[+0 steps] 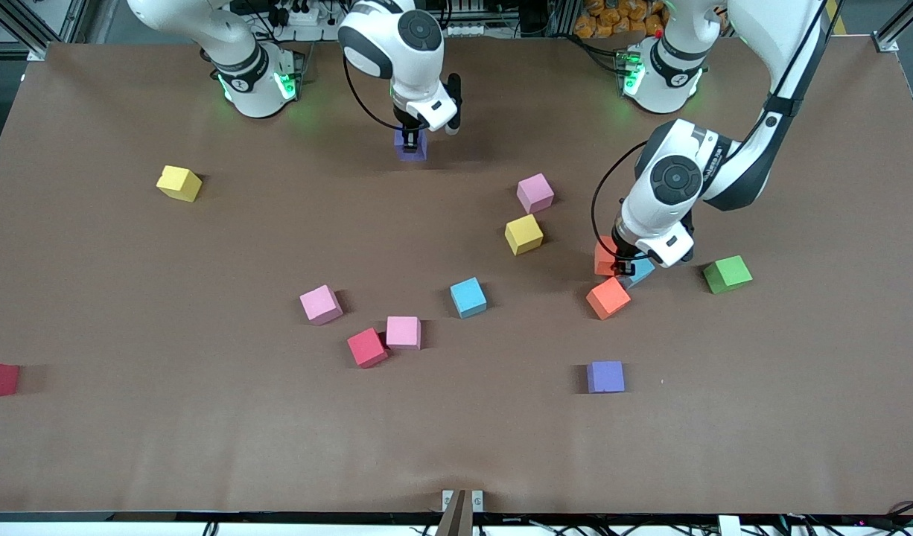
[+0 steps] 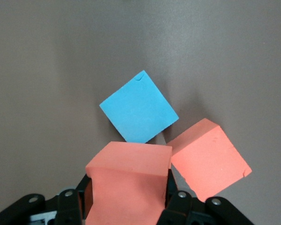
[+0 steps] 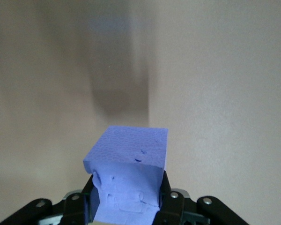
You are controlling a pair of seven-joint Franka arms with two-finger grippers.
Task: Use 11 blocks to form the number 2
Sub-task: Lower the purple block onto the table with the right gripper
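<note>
While right gripper clamps purple block above table, left gripper grips orange block above blue block, second orange block.

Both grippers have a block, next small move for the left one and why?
Probably lift the left gripper further up first. It is shut on an orange block already lifted above a light blue block and a second orange block; moving sideways too low could drag them. The right gripper holds a purple block.
</note>
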